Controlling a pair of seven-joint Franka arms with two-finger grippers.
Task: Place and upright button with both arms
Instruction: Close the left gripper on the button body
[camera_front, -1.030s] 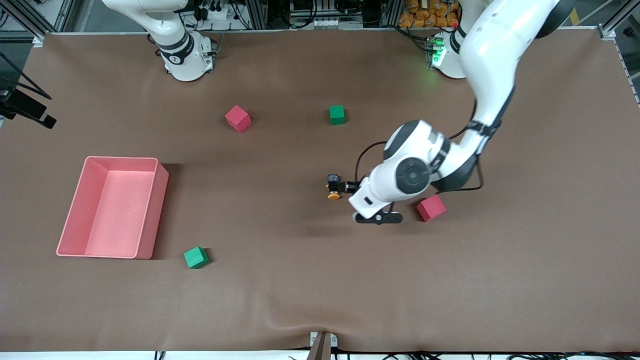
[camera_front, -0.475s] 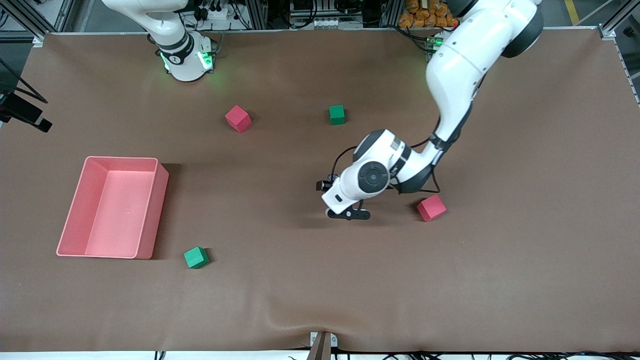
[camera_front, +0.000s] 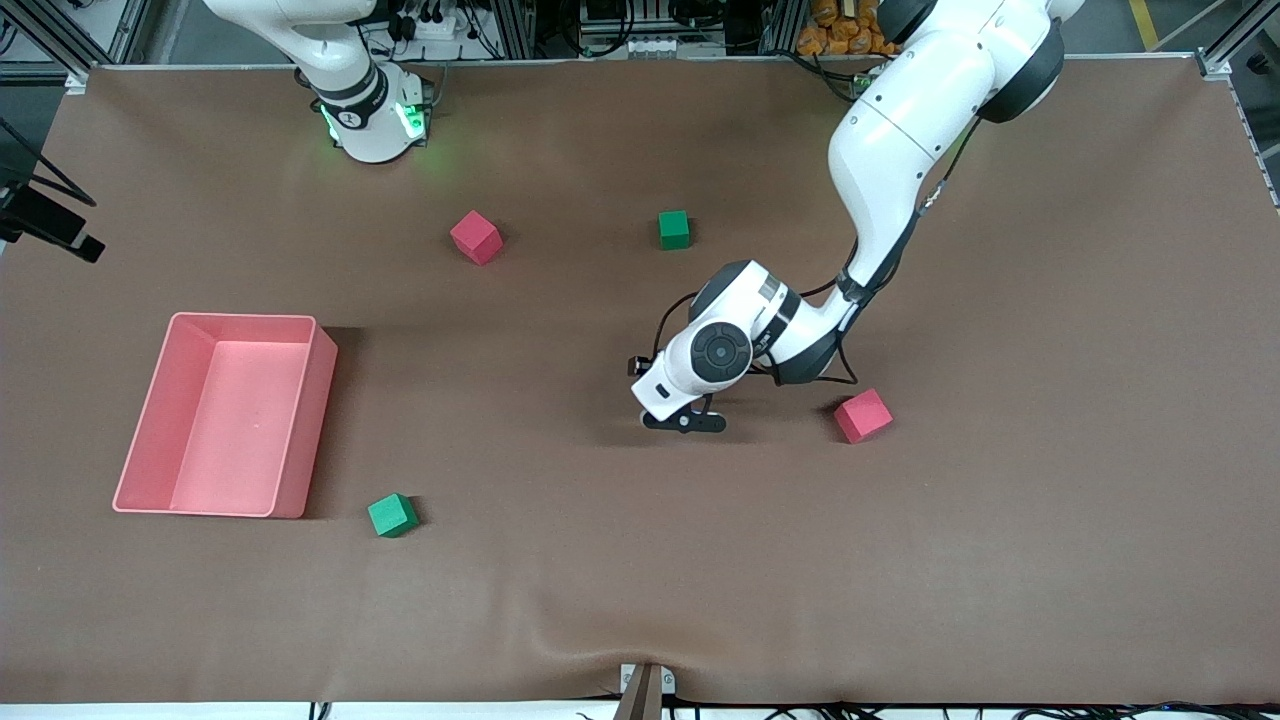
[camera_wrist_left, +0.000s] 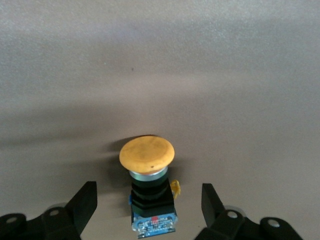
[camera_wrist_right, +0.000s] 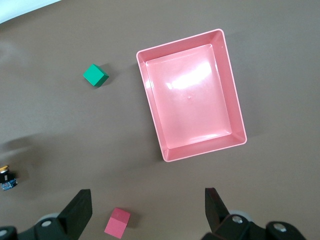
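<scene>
Front view — left arm (camera_front: 720, 350) hides button (camera_wrist_left: 148, 185).

Brown table mat (camera_front: 1050, 550) carries a pink tray (camera_front: 322, 400) (open top up) toward the right arm's end. Green cube (camera_front: 392, 515) sits just nearer the camera than the tray. Red cube (camera_front: 476, 237) and second green cube (camera_front: 674, 229) lie farther back; second red cube (camera_front: 863, 416) toward the left arm's end
</scene>
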